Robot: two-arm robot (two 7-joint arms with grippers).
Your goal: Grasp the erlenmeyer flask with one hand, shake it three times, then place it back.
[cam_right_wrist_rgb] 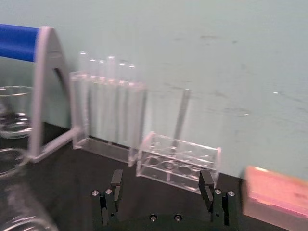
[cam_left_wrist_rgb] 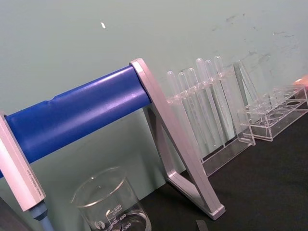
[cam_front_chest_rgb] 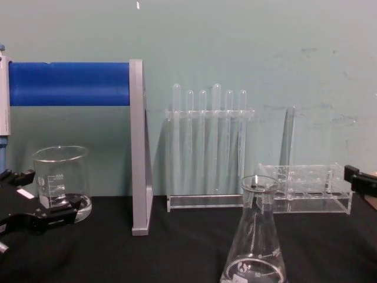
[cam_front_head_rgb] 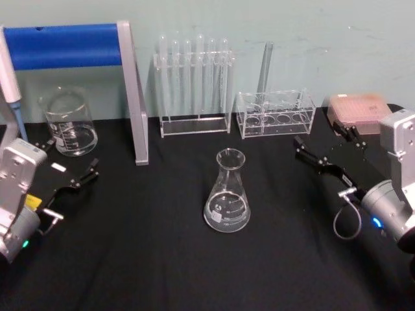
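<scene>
Right hand (cam_front_head_rgb: pixel 322 150) spread, off to side; erlenmeyer flask (cam_front_head_rgb: pixel 227 192) clear, conical, upright.

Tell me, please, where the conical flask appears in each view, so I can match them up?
Head view: the flask stands mid-table, in front of both racks.
Chest view: lower right of centre, cut off by the bottom edge.
Left wrist view: not in it.
Right wrist view: the blurred glass at the lower left may be it; I cannot tell.
Shared landmark: the tall test tube rack.
</scene>
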